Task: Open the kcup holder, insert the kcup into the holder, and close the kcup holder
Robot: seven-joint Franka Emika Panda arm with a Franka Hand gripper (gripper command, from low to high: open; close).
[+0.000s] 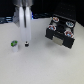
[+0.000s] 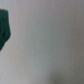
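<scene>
The kcup [image 1: 13, 46], a small white pod with a green top, stands on the pale table at the exterior view's left. My gripper [image 1: 25, 44] hangs low over the table just to the exterior view's right of it, apart from it; its jaws are too blurred to read. The black kcup holder [image 1: 60, 33] sits at the right, with a pale handle [image 1: 58, 42] on its front and round pods with reddish and dark tops [image 1: 55, 20] showing from above. The wrist view is blurred: pale table and a dark green shape [image 2: 4, 27] at one edge.
The pale table [image 1: 45, 65] stretches toward the front. Dark clutter runs along the back edge [image 1: 7, 17]. The white arm [image 1: 23, 17] comes down from the top left.
</scene>
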